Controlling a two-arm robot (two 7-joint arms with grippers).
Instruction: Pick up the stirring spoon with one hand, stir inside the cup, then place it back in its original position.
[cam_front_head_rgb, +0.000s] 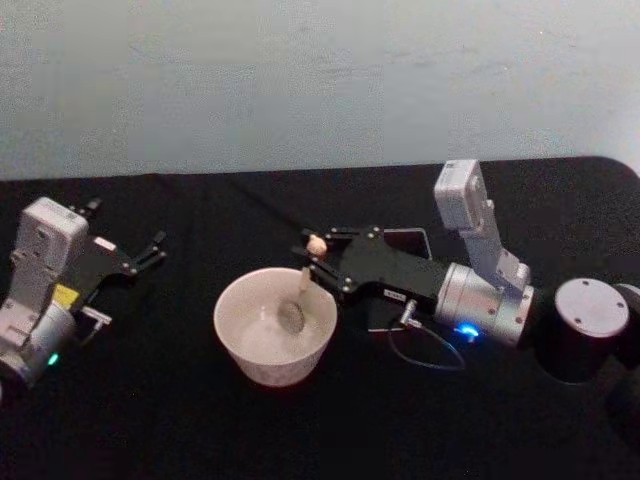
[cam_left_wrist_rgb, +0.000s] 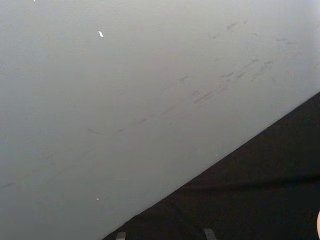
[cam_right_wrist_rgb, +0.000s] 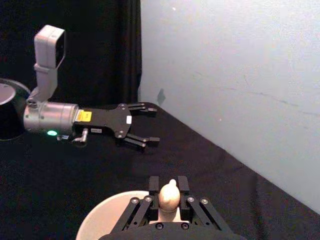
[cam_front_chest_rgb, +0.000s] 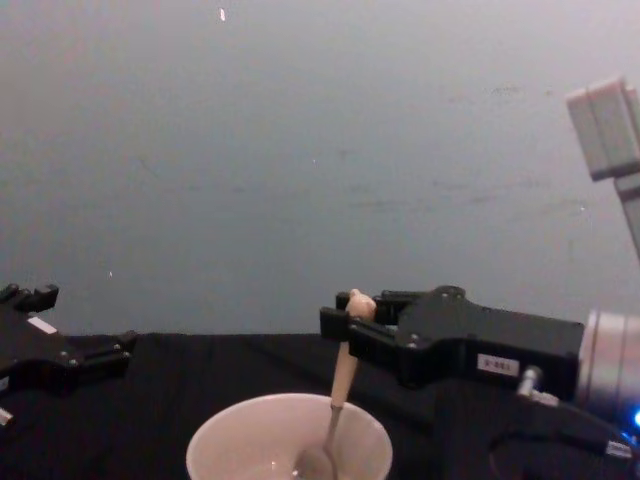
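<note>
The black tabletop (cam_front_head_rgb: 180, 420) runs back to a pale wall (cam_front_head_rgb: 300, 80) along its far edge, and its far right corner is rounded. The cup (cam_front_head_rgb: 262, 350) stands near the middle, somewhat nearer the near edge than the far one. A wide bare stretch lies between the cup and my left pincer (cam_front_head_rgb: 158, 250), and another bare band lies between the cup and the far edge. Toward the near edge the cloth in front of the cup is bare as well. On the cup's right side the room is tighter. My right arm lies across there, and the dark holder (cam_front_head_rgb: 425, 238) stands just behind it, toward the far edge, mostly hidden by the arm.

My right pincer (cam_front_head_rgb: 318, 258) hangs over the cup's far right rim, closed on the beige handle of the stirring spoon (cam_front_head_rgb: 302, 285) just under its carved knob. The spoon leans, knob up above the rim and metal bowl low inside the cup. Whether the bowl touches the bottom I cannot tell.

My left pincer rests near the left edge, well apart from the cup, its fingers spread and holding nothing.
</note>
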